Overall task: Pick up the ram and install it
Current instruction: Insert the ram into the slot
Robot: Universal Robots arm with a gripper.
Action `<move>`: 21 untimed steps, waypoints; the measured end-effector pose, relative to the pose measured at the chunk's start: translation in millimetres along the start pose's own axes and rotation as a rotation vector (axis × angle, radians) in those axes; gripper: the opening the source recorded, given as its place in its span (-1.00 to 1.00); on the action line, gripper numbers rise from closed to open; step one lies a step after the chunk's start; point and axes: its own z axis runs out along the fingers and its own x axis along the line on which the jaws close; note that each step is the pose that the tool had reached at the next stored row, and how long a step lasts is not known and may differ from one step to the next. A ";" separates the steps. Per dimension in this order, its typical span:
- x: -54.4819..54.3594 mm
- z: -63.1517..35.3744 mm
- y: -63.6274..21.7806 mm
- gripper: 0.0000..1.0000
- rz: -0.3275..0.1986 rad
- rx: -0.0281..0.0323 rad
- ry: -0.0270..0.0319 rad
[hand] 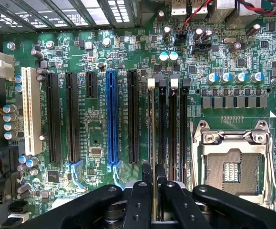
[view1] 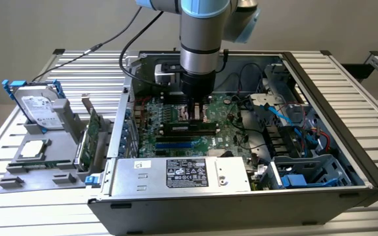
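Over the motherboard's (hand: 95, 129) memory slots (hand: 162, 124), hand (hand: 153, 183) nearly closed, clamped on the ram (view1: 189, 129), held edge-on

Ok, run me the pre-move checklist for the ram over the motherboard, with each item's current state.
1. Grip: gripper is closed on the ram: ok.
2. Alignment: ram runs along the memory slot that has the white latch: ok.
3. Ram seated in that slot: cannot tell.
4. Latch open: cannot tell.
5. Neighbouring slots empty: ok.
6. Blue cables lie away from the ram, toward the exterior view's right: ok.
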 end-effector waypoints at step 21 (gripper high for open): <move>-0.9 2.2 0.1 -0.72 0.009 -0.0006 -0.0002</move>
